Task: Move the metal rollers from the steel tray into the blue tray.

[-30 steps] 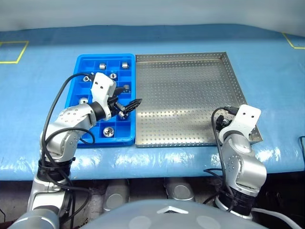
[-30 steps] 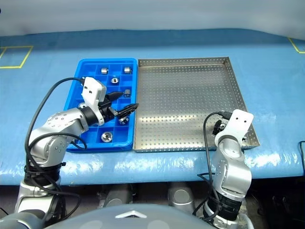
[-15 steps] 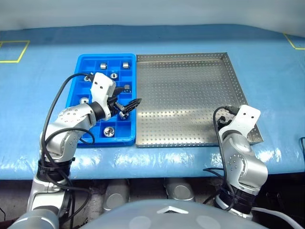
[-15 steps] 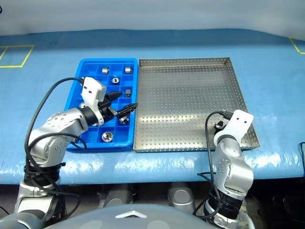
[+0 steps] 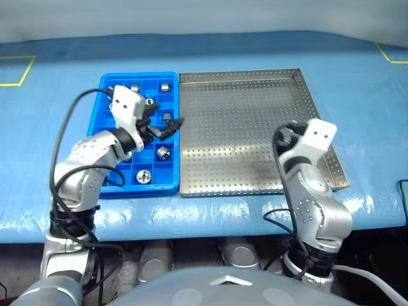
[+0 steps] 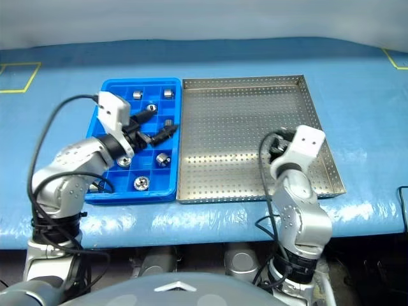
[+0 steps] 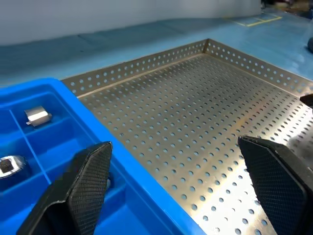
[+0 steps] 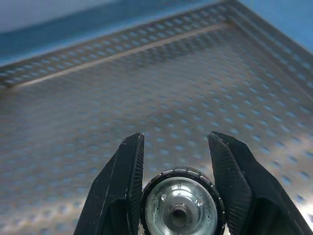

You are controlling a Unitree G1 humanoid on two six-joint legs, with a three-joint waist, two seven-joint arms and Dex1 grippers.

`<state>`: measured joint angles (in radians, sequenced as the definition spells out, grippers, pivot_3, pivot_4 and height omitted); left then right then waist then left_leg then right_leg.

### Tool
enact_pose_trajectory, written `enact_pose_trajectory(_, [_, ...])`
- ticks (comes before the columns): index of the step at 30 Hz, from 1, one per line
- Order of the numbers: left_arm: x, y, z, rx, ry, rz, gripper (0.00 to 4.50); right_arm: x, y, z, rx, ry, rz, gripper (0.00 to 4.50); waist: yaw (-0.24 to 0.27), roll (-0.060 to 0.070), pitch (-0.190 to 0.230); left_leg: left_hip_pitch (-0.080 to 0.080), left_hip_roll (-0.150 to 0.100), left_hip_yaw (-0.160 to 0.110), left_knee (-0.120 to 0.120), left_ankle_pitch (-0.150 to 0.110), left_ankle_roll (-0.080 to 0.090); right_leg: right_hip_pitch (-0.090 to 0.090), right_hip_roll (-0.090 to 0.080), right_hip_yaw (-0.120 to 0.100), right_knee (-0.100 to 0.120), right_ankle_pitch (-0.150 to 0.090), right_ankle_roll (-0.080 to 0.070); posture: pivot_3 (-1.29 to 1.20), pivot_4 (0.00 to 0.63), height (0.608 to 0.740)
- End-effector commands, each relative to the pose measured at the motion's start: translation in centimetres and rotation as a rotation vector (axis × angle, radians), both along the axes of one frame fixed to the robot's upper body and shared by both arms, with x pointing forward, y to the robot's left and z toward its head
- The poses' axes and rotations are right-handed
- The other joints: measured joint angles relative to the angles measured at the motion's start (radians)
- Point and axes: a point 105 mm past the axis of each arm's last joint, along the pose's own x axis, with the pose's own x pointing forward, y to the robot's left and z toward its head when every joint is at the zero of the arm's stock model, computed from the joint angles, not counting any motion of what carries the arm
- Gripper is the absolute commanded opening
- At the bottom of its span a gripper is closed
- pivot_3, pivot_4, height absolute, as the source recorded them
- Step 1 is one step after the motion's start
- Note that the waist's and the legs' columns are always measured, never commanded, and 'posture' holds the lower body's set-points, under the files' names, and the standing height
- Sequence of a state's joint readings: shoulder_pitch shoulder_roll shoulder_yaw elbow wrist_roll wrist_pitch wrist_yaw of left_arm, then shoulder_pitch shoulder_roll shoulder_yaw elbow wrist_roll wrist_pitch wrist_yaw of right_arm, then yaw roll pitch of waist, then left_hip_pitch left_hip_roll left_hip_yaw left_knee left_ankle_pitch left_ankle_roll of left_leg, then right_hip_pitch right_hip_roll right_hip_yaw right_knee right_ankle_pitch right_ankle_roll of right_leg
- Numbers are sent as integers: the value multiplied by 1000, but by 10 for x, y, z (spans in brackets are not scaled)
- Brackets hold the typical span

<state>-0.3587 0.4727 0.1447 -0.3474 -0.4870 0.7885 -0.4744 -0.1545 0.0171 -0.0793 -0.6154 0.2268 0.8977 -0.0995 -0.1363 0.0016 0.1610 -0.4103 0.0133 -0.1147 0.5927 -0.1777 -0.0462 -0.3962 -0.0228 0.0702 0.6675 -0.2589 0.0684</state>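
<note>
My right gripper is shut on a shiny metal roller with a dark centre hole, held above the right part of the steel tray. From the head view this gripper hangs over the tray's perforated floor. My left gripper stands wide open over the blue tray, near its edge beside the steel tray, with nothing between its fingers. Several rollers lie in the blue tray's compartments, one just in front of the left gripper and another further back.
Both trays sit side by side on a blue table cover. Yellow tape marks lie at the far corners. The table's front edge runs close below the trays. A black cable loops off the left arm.
The right gripper rose from the steel tray's near right corner and swung left over the tray, shut on a roller. The left gripper lifted and drew back over the blue tray, still open.
</note>
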Motion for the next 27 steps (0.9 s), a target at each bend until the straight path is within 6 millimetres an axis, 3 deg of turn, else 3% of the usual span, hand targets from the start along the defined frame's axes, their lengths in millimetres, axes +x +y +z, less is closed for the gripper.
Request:
enact_pose_trajectory(1, [-1, 28, 22, 136, -92, 47, 4500, 2, 46, 24, 42, -93, 256, 1709, 1, 0, 0, 0, 0, 0, 0, 0, 0, 0, 0, 0, 0, 0, 0, -99, 150, 740])
enact_pose_trajectory(7, [-6, 83, 24, 456, -90, 208, 4500, 7, 119, 32, 48, -90, 669, 1709, 8, -1, 1, -1, -1, 0, -3, 0, 0, -1, -1, 0, -2, -1, -2, -35, 150, 740])
enact_pose_trajectory(10, [-13, 96, 21, 527, -73, 258, 4500, 14, 141, 31, 36, -89, 759, 1709, 19, -1, 2, -1, 0, 0, -3, 0, 0, -2, -1, 0, -1, -1, -2, 2, 150, 740])
enact_pose_trajectory(20, [-34, 87, 2, 480, -32, 279, 4500, 42, 190, 29, 105, -145, 905, 1709, 78, -2, 2, -1, 0, -1, -4, 0, 0, -2, -1, -2, -1, 1, -7, 111, 150, 740])
enact_pose_trajectory(27, [-39, 81, -3, 448, -15, 281, 4500, 47, 214, 21, 141, -114, 941, 1709, 101, -2, 2, -1, 0, -1, -4, 0, 0, -2, -1, -2, -1, 2, -8, 139, 150, 740])
